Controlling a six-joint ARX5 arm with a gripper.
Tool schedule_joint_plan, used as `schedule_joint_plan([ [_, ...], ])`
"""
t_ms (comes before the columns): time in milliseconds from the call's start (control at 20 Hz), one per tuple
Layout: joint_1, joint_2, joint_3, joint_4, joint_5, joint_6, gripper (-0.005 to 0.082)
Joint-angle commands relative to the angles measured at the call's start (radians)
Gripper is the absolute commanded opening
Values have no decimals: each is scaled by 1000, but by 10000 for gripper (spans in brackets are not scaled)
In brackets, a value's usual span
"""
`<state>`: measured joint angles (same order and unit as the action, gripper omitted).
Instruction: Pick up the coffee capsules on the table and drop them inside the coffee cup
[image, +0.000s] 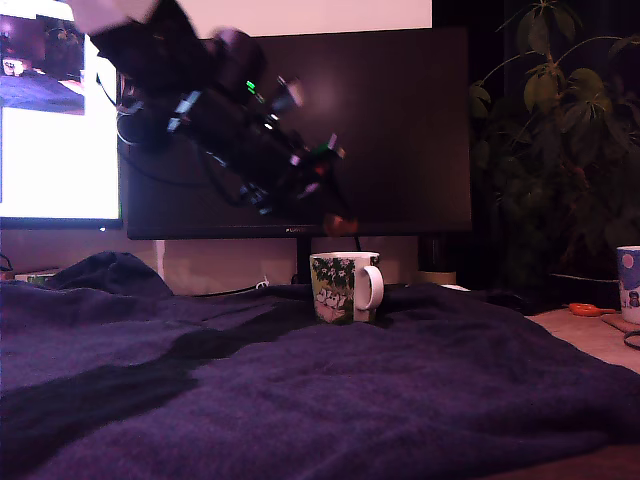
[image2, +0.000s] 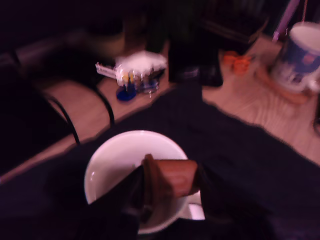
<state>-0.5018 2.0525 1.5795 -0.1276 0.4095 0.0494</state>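
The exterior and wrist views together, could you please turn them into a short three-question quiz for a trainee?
1. True or false: the gripper holds a copper-brown capsule.
2. Where is the capsule relative to the white mug?
A. lying on the blanket beside it
B. above its open mouth
C. resting on its bottom
3. Fill in: at the exterior view's right edge stands a second, pale blue-and-white ____.

Key
1. True; the wrist view shows it pinched between the fingers.
2. B; both views place it over the rim, not yet released.
3. cup.
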Motion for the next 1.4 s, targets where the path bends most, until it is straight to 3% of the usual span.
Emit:
schedule_joint_plan([
  [0, -5, 42, 57, -56, 0, 12, 183],
  [300, -5, 109, 171, -208, -33, 38, 184],
  [800, -5, 109, 171, -204, -33, 37, 186],
  [1050, -5, 109, 171, -204, -37, 37, 403],
  [1250, -5, 109, 171, -204, -37, 37, 401],
  [1350, -5, 109, 171, -205, -36, 38, 348],
])
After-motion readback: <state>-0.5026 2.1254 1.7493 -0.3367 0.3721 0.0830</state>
